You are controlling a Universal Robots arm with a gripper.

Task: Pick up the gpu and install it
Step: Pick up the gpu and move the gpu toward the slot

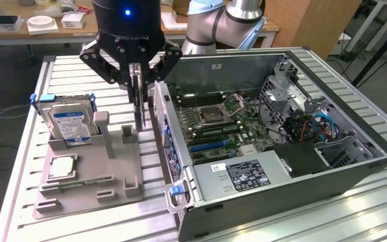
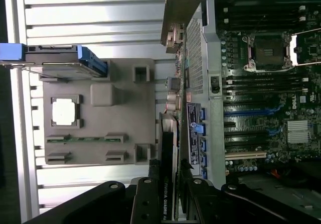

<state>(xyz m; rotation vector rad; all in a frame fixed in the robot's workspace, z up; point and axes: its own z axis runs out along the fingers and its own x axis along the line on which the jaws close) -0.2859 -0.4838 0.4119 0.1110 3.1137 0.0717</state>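
The open case [image 1: 284, 204] lies on the slatted table [image 1: 20, 166], with its motherboard [image 1: 213, 123] exposed. Just beside it, on the exterior view's left, a grey tray [image 1: 116, 169] holds an upright hard drive [image 1: 71, 123] and a flat CPU [image 1: 61, 166]. The gripper [image 1: 139, 80] hangs between tray and case, clenched on the gpu [image 1: 139, 108]. The card hangs on edge, its lower end near the tray.

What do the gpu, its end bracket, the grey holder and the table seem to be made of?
Gpu: black card, probably circuit board with a plastic cover; matte, with printed lettering.
Bracket: pale bare metal, judging by its dull sheen.
Holder: grey matte plastic, possibly printed; it shows no reflections.
Table: likely aluminium; bright ribbed slats with glare.
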